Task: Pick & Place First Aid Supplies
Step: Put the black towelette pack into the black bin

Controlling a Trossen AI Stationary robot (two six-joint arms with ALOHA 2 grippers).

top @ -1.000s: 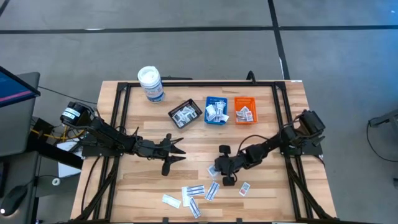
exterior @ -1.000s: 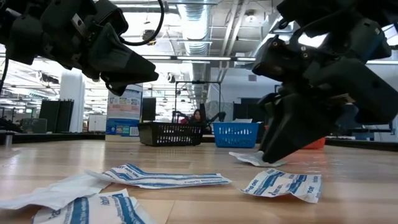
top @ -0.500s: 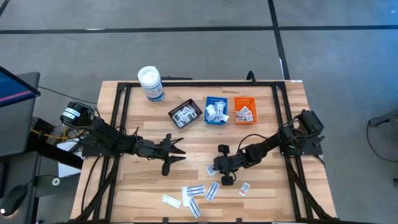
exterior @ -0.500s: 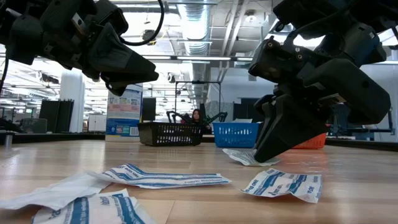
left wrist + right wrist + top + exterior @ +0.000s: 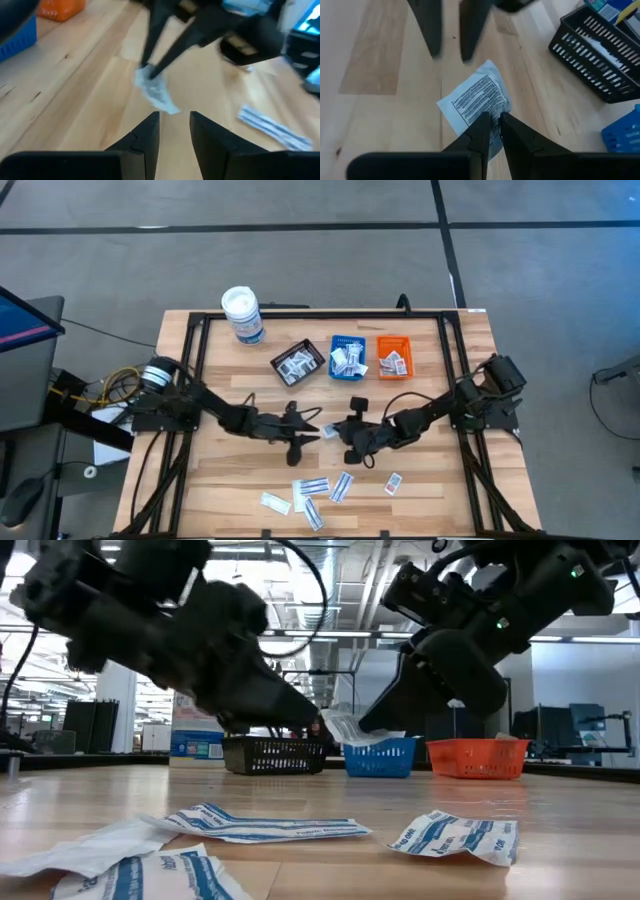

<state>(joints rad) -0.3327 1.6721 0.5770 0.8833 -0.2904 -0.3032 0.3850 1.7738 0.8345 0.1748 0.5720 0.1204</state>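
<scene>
A: Left to right across the table's middle?

B: Left gripper (image 5: 312,430), fingers parted and empty, facing the packet (image 5: 474,102); right gripper (image 5: 335,430) pinches that packet by one edge, clear of the table (image 5: 450,480).

A: Handling?

B: Probably light, thin and limp; it droops, so grip an edge firmly, not the slick face.

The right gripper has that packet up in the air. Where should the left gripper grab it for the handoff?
Take the free end of the packet, the half hanging away from the right gripper, which is shut on one edge. The left gripper faces it with fingers open; likely best to come straight on, pinching across the flat faces, since the packet is thin and sags.
</scene>
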